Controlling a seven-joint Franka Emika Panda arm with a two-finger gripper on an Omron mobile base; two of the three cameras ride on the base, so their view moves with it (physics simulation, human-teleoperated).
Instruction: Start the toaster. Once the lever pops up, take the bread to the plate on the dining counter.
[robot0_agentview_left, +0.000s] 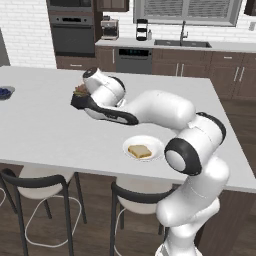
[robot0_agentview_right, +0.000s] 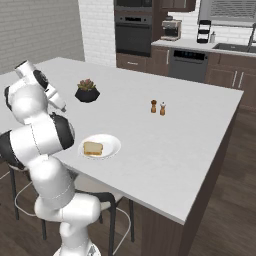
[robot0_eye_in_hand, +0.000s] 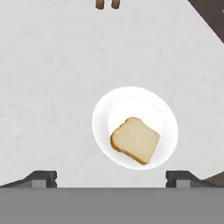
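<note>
Bread (robot0_eye_in_hand: 135, 140) lying flat on plate (robot0_eye_in_hand: 164, 113), dining counter (robot0_eye_in_hand: 52, 87) beneath, claw (robot0_eye_in_hand: 111, 178) above, fingers apart, empty

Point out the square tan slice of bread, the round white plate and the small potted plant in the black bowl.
Square tan slice of bread (robot0_eye_in_hand: 135, 140): hand view, middle of its face.
Round white plate (robot0_eye_in_hand: 133, 98): hand view, bare rim.
Small potted plant (robot0_agentview_right: 87, 93): right base view, black bowl.

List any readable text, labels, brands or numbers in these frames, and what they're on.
None readable.
The bread, the plate and the dining counter are plain, with no markings.
The wall oven and the dishwasher have control panels too small and blurred to read.
The coffee machine shows no legible brand.
</note>
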